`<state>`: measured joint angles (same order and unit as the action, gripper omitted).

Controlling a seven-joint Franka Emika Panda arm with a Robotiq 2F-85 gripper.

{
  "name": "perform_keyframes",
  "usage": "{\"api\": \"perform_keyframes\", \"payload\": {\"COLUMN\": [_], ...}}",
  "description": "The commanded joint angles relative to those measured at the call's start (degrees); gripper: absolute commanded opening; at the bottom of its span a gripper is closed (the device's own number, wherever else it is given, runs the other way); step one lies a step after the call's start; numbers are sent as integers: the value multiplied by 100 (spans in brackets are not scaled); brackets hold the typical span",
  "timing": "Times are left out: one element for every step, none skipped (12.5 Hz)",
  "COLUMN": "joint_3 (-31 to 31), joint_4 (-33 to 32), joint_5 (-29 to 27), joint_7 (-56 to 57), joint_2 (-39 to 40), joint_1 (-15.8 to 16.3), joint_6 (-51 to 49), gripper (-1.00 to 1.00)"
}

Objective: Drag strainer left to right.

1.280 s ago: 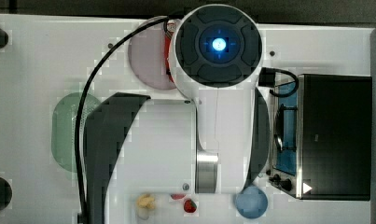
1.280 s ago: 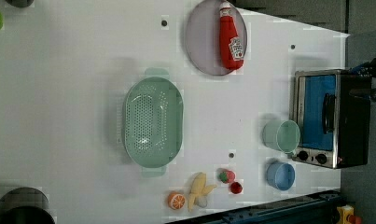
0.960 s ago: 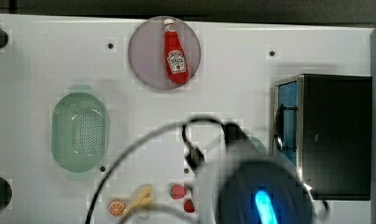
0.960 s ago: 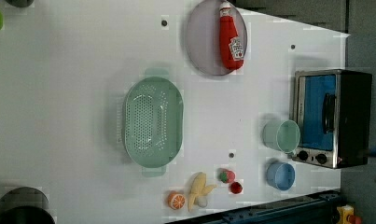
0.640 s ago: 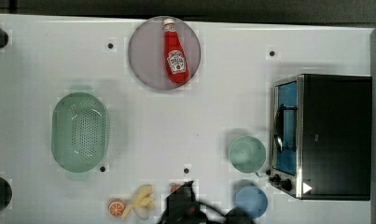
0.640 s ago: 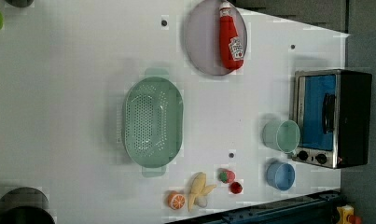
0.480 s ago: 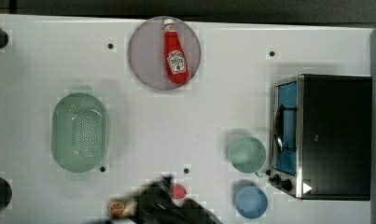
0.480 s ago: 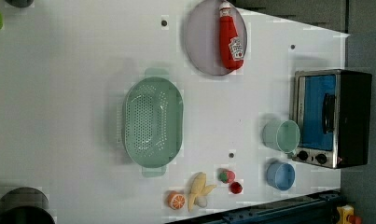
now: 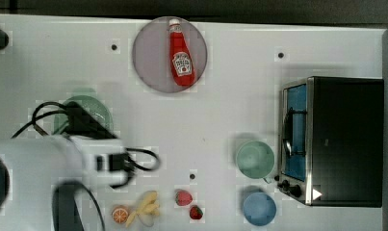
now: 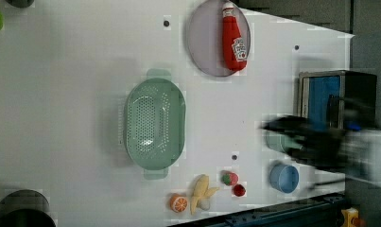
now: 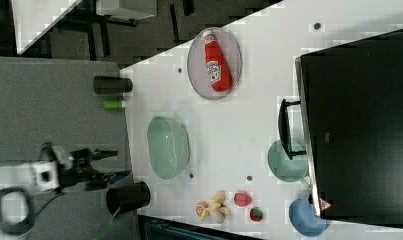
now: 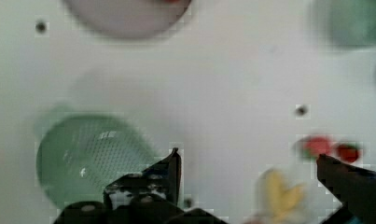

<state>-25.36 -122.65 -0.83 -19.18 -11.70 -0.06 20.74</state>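
Strainer (image 10: 154, 124): pale green, perforated, oval bowl with short tab handles at both ends; lies flat and free on the white table (image 10: 60, 94), toward the left view's left of centre, with open tabletop on the left view's right side of it, presumably the lane for the drag. In the top view only its upper rim (image 9: 88, 103) is visible, the rest lying under the arm (image 9: 47, 163) and its black cable. Gripper (image 12: 248, 172): released, the two dark fingers spread well apart in the wrist view, nothing between them; the strainer sits just beyond one finger (image 12: 169, 170), apparently untouched, so the approach is judged unfinished. Surroundings, outward: banana and orange slice (image 10: 193, 196) near the strainer's lower tab in the left view; two strawberries (image 10: 230, 183) just beside them; grey plate (image 10: 204, 42) bearing a ketchup bottle (image 10: 233, 35), well apart; smooth mint bowl (image 9: 255, 160) and blue bowl (image 9: 259, 209), both next to the toaster oven (image 9: 343, 139), probably marking where the drag must stop short. Obscured: the arm is smeared in the left view, covering the mint bowl there; the arm's position differs between views, but the gripper is well above the strainer; wrist view soft, plate and bowl cut off at its edges.
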Motion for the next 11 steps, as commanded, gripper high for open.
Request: {"api": "perform_keyframes", "payload": {"joint_3": [-459, -602, -714, -795, -837, -852, -845, -830, -815, -797, -774], "joint_4": [-205, -226, -234, -239, -242, -243, -243, -243, -241, -240, -238], "joint_5": [-8, -3, 13, 15, 24, 63, 138, 223, 326, 441, 574], "joint_7": [-1838, -2337, -2792, -3257, -3694, -4067, -4382, -4671, -4937, -5183, -5419], "joint_2": [396, 745, 1084, 1409, 1711, 1987, 2243, 2484, 2716, 2942, 3156], "joint_1": [148, 152, 156, 163, 176, 186, 188, 188, 192, 205, 223], "joint_6": [608, 950, 1290, 1607, 1873, 2096, 2276, 2421, 2565, 2736, 2945], "gripper": [100, 100, 100, 100, 100, 100, 100, 100, 100, 100, 100]}}
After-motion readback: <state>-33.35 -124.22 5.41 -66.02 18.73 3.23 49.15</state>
